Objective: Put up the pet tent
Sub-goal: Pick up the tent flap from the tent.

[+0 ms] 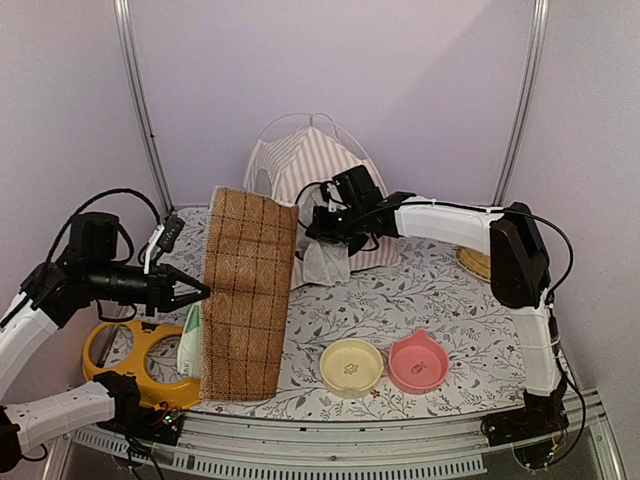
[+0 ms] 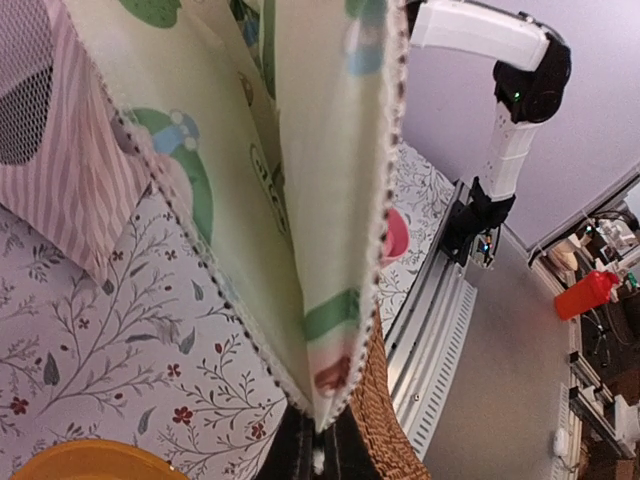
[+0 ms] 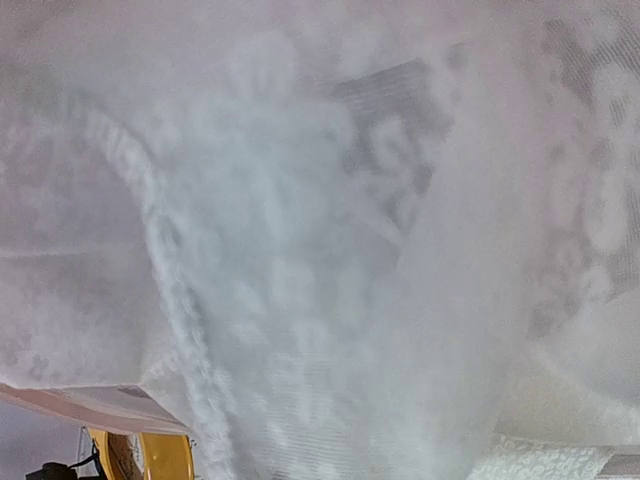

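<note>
Mesh at the right lens: a white mesh panel point(image 3: 320, 240) fills the right wrist view, lying close against the camera.
Right jaws: at the end of the right arm point(image 1: 440, 222), buried in the loose mesh at the tent's front. They are shut, pinching the mesh.
Pet tent: the pink-and-white striped pet tent point(image 1: 310, 160) stands at 12 o'clock on the desk point(image 1: 450, 310), against the back wall. Its thin poles arch above it, and the front mesh spills toward the centre.
Left jaws: on the left arm point(image 1: 110, 280), pinching the brown quilted mat point(image 1: 245, 290) at its 9 o'clock edge. The left wrist view shows the mat's cream printed underside rising from that pinch.
Mat: held up on edge and tilted, between 9 o'clock and the centre. Its top corner is near the tent's doorway.
Other items: a yellow double feeder point(image 1: 105, 350) at 8 o'clock, with a cream bowl point(image 1: 352, 367) and a pink bowl point(image 1: 418, 362) at 5 o'clock.
Risk, mat: the grip takes only an edge, so a quick swing could let the mat slip out or flop onto the feeder.
Risk, tent: it looks light, so a tug on the mesh could drag it forward, tip it or buckle its poles.
Risk, clash: the raised mat could strike the right arm or catch the doorway, because both arms work the same spot.
Risk, sight: the veiled right camera gives no check on that grip.
</note>
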Controlling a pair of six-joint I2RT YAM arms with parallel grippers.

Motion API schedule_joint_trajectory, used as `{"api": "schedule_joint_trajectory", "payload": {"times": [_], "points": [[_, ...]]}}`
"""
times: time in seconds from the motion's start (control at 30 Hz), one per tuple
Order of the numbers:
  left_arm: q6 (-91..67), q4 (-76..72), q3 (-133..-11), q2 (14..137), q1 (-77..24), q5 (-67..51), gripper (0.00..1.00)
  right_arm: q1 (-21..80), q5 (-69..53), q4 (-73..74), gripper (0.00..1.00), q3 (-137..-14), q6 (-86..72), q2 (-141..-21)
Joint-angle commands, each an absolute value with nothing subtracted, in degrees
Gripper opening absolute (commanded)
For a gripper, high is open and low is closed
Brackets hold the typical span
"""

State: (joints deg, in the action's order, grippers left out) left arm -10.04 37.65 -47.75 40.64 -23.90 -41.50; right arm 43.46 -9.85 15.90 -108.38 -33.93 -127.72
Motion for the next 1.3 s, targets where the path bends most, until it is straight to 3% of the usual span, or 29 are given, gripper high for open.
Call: {"api": "schedule_joint_trajectory", "payload": {"times": [0.0,0.2,0.47,0.77,1.27], "points": [[-11.98,35.17,-45.04,45.17,-24.56,-42.89,0.0,43.64,-13.14,15.39,0.0,-106.84,-35.22,-123.2],[-14.13,34.28,-44.03,52.36,-26.19,-35.12,0.0,45.02,-11.31,19.16,0.0,-100.76,-32.81,-113.57],[-15.94,34.72,-45.8,59.84,-30.31,-25.43,0.0,46.41,-15.99,23.92,0.0,-103.21,-30.6,-110.06],[-13.49,31.77,-52.82,65.43,-34.83,-35.38,0.0,47.62,-23.47,24.07,0.0,-111.66,-31.71,-110.27],[-23.61,16.14,-52.25,75.51,-34.85,-42.58,0.0,50.7,-25.44,21.26,0.0,-116.41,-34.28,-110.92]]}}
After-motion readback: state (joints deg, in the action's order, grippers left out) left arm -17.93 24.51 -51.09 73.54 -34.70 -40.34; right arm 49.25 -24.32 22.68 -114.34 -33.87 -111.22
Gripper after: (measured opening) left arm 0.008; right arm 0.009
